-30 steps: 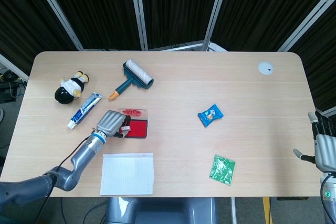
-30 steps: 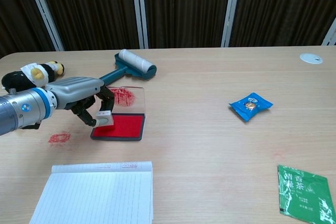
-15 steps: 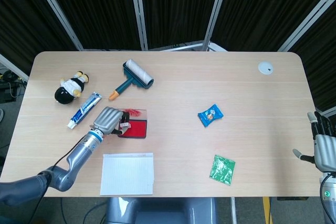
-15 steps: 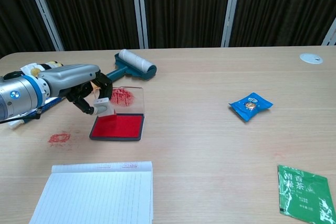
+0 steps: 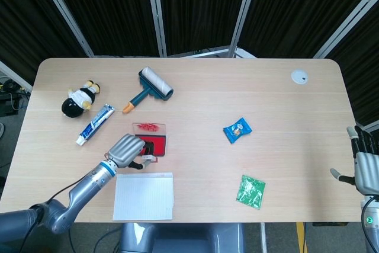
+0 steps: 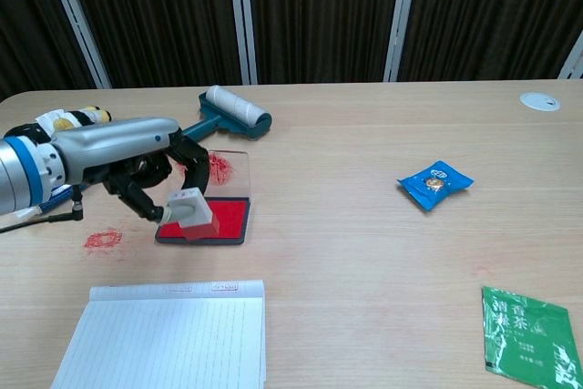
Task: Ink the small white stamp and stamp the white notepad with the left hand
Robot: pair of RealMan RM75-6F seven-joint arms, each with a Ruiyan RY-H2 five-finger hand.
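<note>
My left hand (image 6: 127,163) (image 5: 125,149) holds the small white stamp (image 6: 190,209) in its fingertips. The stamp hangs tilted above the near left corner of the red ink pad (image 6: 228,220) (image 5: 157,146), and its underside shows red. In front of the pad, at the table's near edge, lies the white lined notepad (image 6: 168,339) (image 5: 144,196), with nothing on it. My right hand (image 5: 364,167) stays off the table's right edge, fingers spread and holding nothing.
The pad's clear lid (image 6: 226,167) carries red smears. A red ink blot (image 6: 103,240) marks the table left of the pad. Behind lie a lint roller (image 6: 232,111), a toothpaste tube (image 5: 95,124) and a penguin plush (image 5: 80,98). To the right are a blue packet (image 6: 434,182), a green packet (image 6: 526,327) and a white disc (image 6: 539,100).
My left hand has lifted the stamp off the ink pad and carried it toward the near edge, closer to the notepad. The right hand has not moved.
</note>
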